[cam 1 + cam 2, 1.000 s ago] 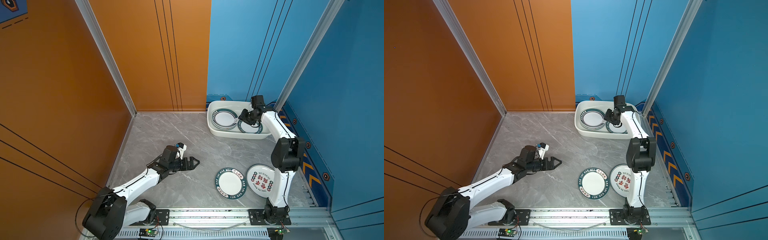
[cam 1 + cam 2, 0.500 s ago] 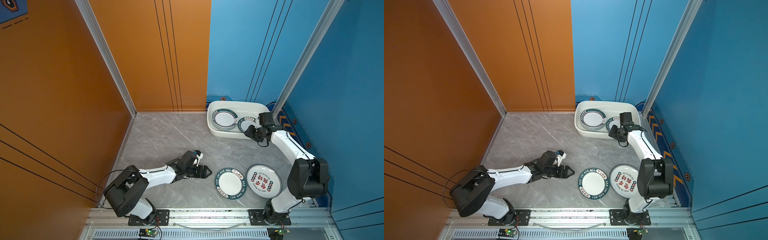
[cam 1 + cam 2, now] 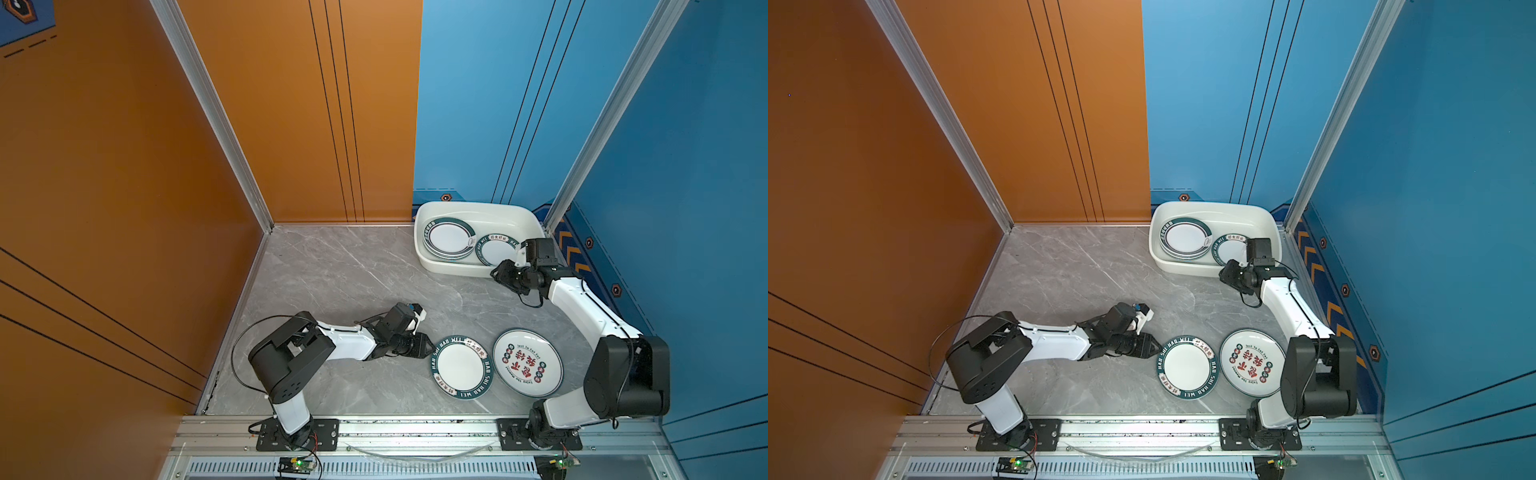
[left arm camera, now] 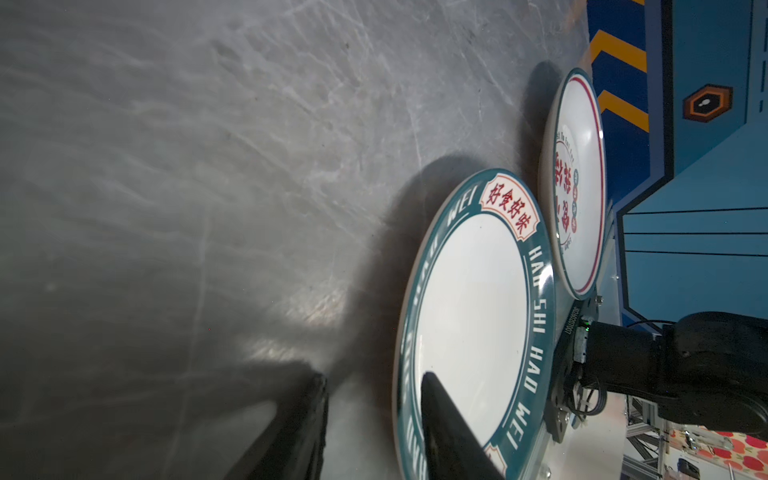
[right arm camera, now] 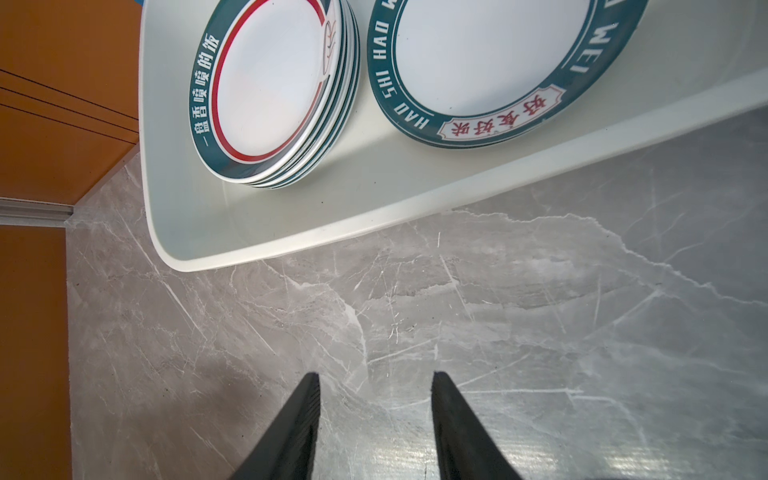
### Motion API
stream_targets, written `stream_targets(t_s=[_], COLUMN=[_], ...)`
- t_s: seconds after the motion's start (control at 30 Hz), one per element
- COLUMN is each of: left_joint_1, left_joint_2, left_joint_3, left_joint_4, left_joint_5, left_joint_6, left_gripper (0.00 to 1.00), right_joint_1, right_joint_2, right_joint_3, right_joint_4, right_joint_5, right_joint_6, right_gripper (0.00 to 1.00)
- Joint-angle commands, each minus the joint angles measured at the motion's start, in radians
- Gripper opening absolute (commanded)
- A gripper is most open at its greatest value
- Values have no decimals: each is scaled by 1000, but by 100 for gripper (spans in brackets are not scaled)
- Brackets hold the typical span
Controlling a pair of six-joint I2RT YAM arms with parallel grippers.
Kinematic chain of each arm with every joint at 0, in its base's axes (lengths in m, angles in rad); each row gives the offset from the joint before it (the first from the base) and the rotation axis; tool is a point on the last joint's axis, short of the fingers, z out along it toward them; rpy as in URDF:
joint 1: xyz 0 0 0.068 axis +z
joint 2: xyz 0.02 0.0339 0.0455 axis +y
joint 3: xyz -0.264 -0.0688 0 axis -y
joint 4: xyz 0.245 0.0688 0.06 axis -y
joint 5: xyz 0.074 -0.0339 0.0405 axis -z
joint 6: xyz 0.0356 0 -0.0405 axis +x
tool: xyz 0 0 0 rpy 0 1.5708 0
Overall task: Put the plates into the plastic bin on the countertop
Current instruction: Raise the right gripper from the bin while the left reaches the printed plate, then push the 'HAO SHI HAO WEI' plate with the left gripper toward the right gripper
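Observation:
Two plates lie on the grey countertop (image 3: 340,270) near the front: a green-rimmed plate (image 3: 461,368) (image 4: 473,299) and, to its right, a plate with red characters (image 3: 527,362) (image 4: 577,187). My left gripper (image 3: 428,347) (image 4: 374,376) is at the green-rimmed plate's left edge, still open. One finger is over the plate's face and the other lies on the countertop just outside the rim. The white plastic bin (image 3: 478,205) (image 5: 374,224) at the back holds a stack of plates (image 3: 449,239) (image 5: 270,83) and one more green-rimmed plate (image 3: 496,249). My right gripper (image 3: 496,272) (image 5: 376,374) hangs open and empty over the countertop, just in front of the bin.
The silver rail (image 3: 415,428) runs along the front edge with both arm bases on it. The right arm's dark elbow (image 3: 623,374) stands close beside the plate with red characters. An orange wall bounds the left side and the left half of the back, and blue walls bound the rest of the back and the right.
My left arm reached right to the green-rimmed plate and its jaws narrowed around the rim. My right gripper drew back out of the bin to the countertop in front.

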Motion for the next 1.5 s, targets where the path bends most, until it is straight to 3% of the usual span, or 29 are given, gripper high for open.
stream_targets(t_s=[0.0, 0.83, 1.23, 1.47], left_joint_1=[-22, -21, 74, 178], left_joint_2=[44, 98, 24, -66], left_joint_3=[22, 74, 25, -64], left_joint_4=[-14, -72, -83, -46], left_joint_5=[29, 61, 105, 155], left_joint_6=[2, 37, 59, 56], left_gripper=[36, 9, 0, 0], right_joint_1=[-11, -14, -11, -1], right_joint_2=[-34, -35, -56, -64], right_joint_3=[-14, -11, -31, -65], right_joint_4=[22, 5, 11, 81], right_joint_5=[-16, -22, -39, -158], right_joint_6=[-2, -14, -25, -38], right_gripper=[47, 47, 47, 47])
